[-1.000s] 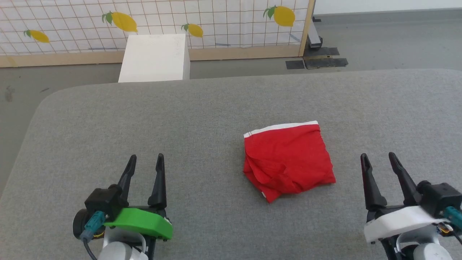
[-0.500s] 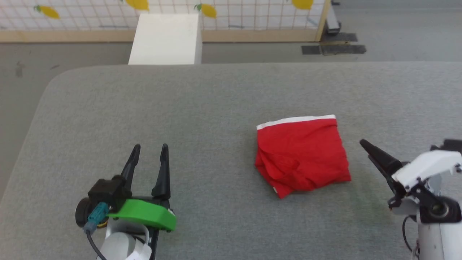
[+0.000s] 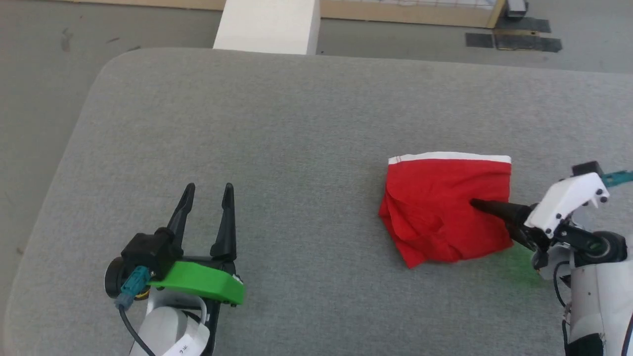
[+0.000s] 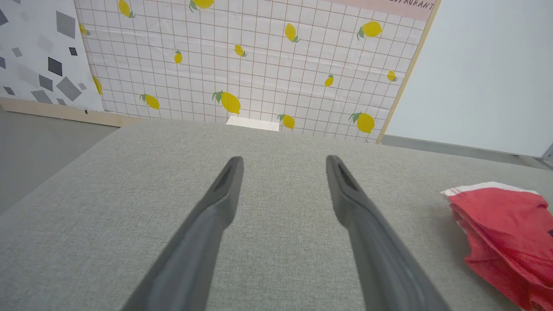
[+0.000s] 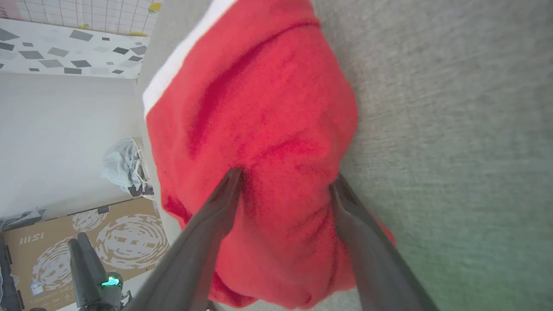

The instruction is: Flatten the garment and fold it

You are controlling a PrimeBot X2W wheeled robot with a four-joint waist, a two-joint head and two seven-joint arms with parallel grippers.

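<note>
The garment (image 3: 440, 207) is a bright red crumpled bundle with a white hem band along its far edge, lying right of centre on the grey padded table (image 3: 296, 123). My right gripper (image 3: 475, 204) lies turned on its side and reaches leftward over the garment's right half. In the right wrist view its jaws stand open (image 5: 287, 177) with red cloth between and under the fingers, and nothing is pinched. My left gripper (image 3: 209, 190) is open over bare table at the front left, well left of the garment (image 4: 501, 229), with its fingers (image 4: 224, 194) empty.
A white box (image 3: 267, 24) stands on the floor beyond the table's far edge. The table's rounded far-left corner (image 3: 106, 64) drops to grey floor. A lemon-print screen (image 4: 259, 65) stands behind. A brown cardboard box (image 5: 125, 233) lies off the table's side.
The head camera has tilted down and the whole picture has shifted. My right gripper rolled onto its side and moved left, from beside the garment to over its right half. The left gripper shifted a little to the left.
</note>
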